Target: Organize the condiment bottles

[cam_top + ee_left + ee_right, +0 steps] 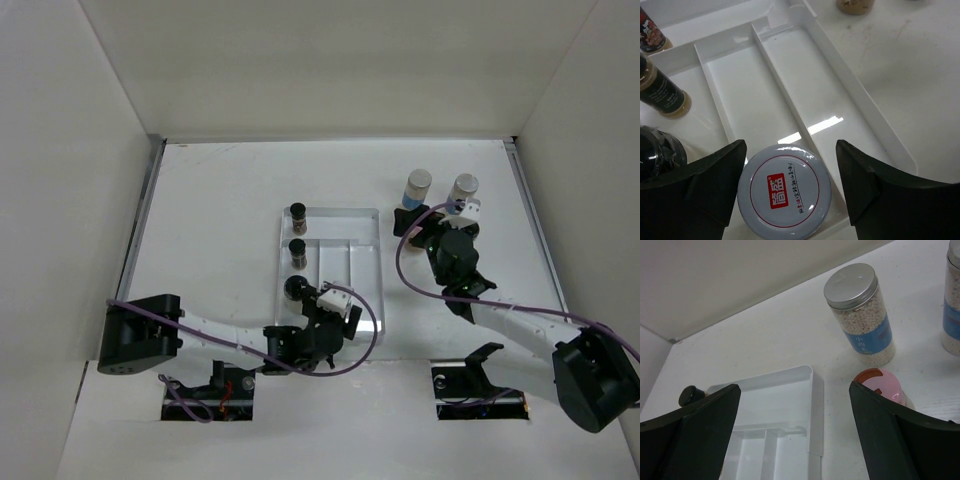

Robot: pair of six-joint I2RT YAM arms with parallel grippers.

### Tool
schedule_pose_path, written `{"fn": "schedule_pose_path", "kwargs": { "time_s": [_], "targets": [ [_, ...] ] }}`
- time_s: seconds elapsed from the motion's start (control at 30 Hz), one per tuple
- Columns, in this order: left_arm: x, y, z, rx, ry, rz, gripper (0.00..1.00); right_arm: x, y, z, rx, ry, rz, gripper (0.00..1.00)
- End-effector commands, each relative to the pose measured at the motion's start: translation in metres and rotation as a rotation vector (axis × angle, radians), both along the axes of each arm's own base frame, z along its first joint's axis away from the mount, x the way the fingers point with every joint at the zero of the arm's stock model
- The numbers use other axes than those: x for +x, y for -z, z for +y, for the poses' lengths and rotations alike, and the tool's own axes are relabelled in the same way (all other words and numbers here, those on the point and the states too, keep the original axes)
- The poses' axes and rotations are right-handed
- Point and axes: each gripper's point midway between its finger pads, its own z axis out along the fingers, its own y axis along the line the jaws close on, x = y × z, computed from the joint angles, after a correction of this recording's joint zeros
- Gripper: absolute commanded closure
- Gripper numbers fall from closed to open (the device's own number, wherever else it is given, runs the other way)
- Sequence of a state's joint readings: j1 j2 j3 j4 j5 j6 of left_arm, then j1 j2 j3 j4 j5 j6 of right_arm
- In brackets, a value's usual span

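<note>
The pink-capped condiment bottle (882, 385) stands upright on the surface (220, 200), outside the white divided tray (365, 225) and just off its far right corner. It sits below and beyond the right-hand finger of the right gripper (794, 390), with its long axis vertical. Those jaws are spread wide and hold nothing. The right arm is plainly the nearer one, so the grasp likely calls for the jaws to centre a little rightward before they close.

A silver-capped bottle (860, 315) and another blue-labelled bottle (952, 305) stand beyond it. Across the tray, the left gripper (790, 145) stands over a white-capped jar (784, 192) at the tray's near end. Its jaws are parted with a gap showing and are not clamping the jar. Two dark bottles (297, 250) line the tray's left compartment, and a third stands in the far one.
</note>
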State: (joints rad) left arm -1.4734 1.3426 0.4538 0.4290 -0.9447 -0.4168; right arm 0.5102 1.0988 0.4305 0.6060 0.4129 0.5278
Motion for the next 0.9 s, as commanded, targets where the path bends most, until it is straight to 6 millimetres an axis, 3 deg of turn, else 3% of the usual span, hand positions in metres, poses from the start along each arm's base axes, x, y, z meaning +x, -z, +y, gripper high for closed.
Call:
{"fn": "schedule_pose_path", "kwargs": {
  "time_s": [0.0, 0.07, 0.13, 0.2, 0.3, 0.37, 0.43, 0.53, 0.57, 0.63, 0.7, 0.87],
  "targets": [
    [0.004, -0.029, -0.001, -0.121, -0.057, -0.042, 0.25, -0.001, -0.024, 0.0, 0.036, -0.003, -0.072, 0.06],
    [0.004, -0.035, -0.002, -0.13, -0.057, -0.048, 0.17, -0.003, -0.03, -0.001, 0.029, -0.002, -0.086, 0.21],
    [0.003, -0.047, -0.003, -0.148, -0.05, -0.059, 0.12, -0.005, -0.035, -0.003, 0.021, -0.002, -0.095, 0.49],
    [0.003, -0.068, -0.006, -0.165, -0.04, -0.081, 0.09, -0.006, -0.04, -0.004, 0.016, -0.002, -0.092, 0.7],
    [0.005, -0.106, -0.011, -0.209, -0.026, -0.124, 0.06, -0.006, -0.049, -0.005, -0.018, -0.001, -0.079, 0.8],
    [0.009, -0.137, -0.013, -0.257, -0.02, -0.155, 0.04, -0.003, -0.054, -0.004, -0.044, 0.002, -0.063, 0.77],
    [0.014, -0.167, -0.012, -0.318, -0.014, -0.186, 0.04, 0.002, -0.057, -0.003, -0.08, 0.003, -0.038, 0.69],
    [0.038, -0.208, 0.011, -0.439, -0.079, -0.238, 0.04, 0.016, -0.056, -0.011, -0.141, 0.052, 0.019, 0.39],
    [0.052, -0.215, 0.028, -0.481, -0.136, -0.256, 0.04, 0.025, -0.056, -0.018, -0.169, 0.081, 0.041, 0.23],
    [0.075, -0.213, 0.065, -0.531, -0.255, -0.282, 0.04, 0.04, -0.054, -0.024, -0.234, 0.108, 0.083, 0.07],
    [0.09, -0.198, 0.104, -0.573, -0.372, -0.286, 0.04, 0.054, -0.049, -0.027, -0.293, 0.115, 0.127, 0.0],
    [0.092, -0.148, 0.176, -0.64, -0.575, -0.274, 0.02, 0.089, -0.033, -0.036, -0.386, 0.133, 0.219, 0.0]
  ]
}}
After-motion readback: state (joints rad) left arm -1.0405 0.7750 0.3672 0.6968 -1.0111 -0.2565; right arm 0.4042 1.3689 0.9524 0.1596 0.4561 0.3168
